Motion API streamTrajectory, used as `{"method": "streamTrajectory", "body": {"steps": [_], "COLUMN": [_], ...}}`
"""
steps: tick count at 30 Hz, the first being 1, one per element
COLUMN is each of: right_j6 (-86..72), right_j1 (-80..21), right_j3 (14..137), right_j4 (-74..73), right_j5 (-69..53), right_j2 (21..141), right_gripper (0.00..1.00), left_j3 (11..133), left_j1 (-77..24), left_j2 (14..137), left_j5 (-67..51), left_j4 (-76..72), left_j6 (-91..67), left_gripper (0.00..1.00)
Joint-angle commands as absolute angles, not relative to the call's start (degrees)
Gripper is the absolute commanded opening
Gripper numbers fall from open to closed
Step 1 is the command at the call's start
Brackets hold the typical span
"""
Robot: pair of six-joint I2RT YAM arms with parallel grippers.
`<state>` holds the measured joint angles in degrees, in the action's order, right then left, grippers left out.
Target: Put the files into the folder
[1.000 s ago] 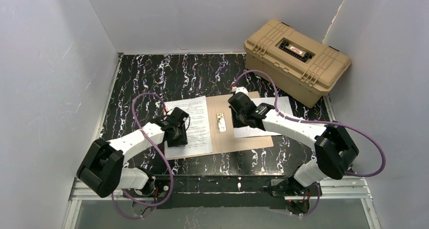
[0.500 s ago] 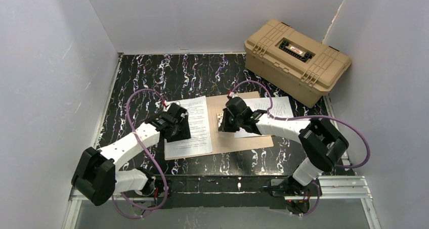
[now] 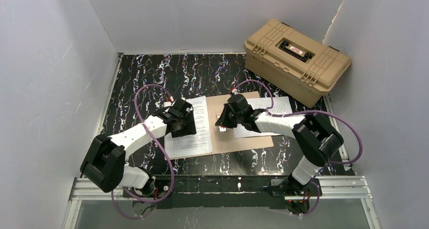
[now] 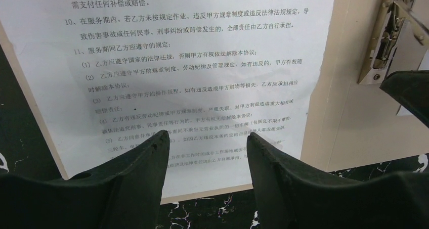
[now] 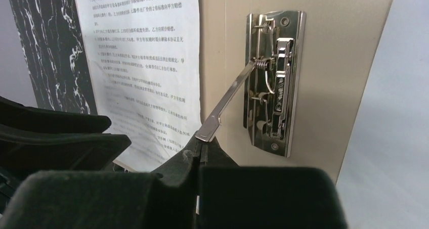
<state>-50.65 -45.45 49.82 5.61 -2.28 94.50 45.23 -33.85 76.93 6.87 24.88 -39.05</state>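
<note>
The table (image 3: 152, 72) carries the open folder (image 3: 243, 140), well apart from the tan case (image 3: 296, 54) in the far right corner. One sheet (image 3: 195, 138) lies on the folder's left half with its near edge just inside the cardboard's. A second sheet (image 3: 281, 105) lies on the right, partly on the folder and under the right arm. Within the last second that arm has swung in from the right half to the spine. The right gripper (image 5: 203, 150) is now shut and pushing at the tip of the lever (image 5: 227, 95), which stands raised off the clip (image 5: 273, 82). Meanwhile the left gripper (image 4: 206, 137) has spread its jaws and crept up the left sheet; it hovers over the print, holding nothing. The clip looks to be opening for the paper, and neither sheet is fastened yet.
</note>
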Motion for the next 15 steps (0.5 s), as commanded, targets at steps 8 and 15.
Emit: {"method": "streamTrajectory", "body": {"steps": [8,15], "right_j6": [-46.3,-44.4], "right_j1": [-41.6,-40.2], "right_j3": [55.5,60.4], "right_j4": [9.1,9.3], "right_j5": [-1.9,-1.8], "right_j2": [97.5,101.3], "right_gripper": [0.01,0.01], "left_j3": [44.1,43.2], "left_j1": [-33.5,-33.5], "left_j2": [79.2,79.8], "left_j5": [5.9,6.0], "left_j4": [23.4,23.2], "left_j6": [-39.0,-38.9], "left_gripper": [0.55,0.54]}}
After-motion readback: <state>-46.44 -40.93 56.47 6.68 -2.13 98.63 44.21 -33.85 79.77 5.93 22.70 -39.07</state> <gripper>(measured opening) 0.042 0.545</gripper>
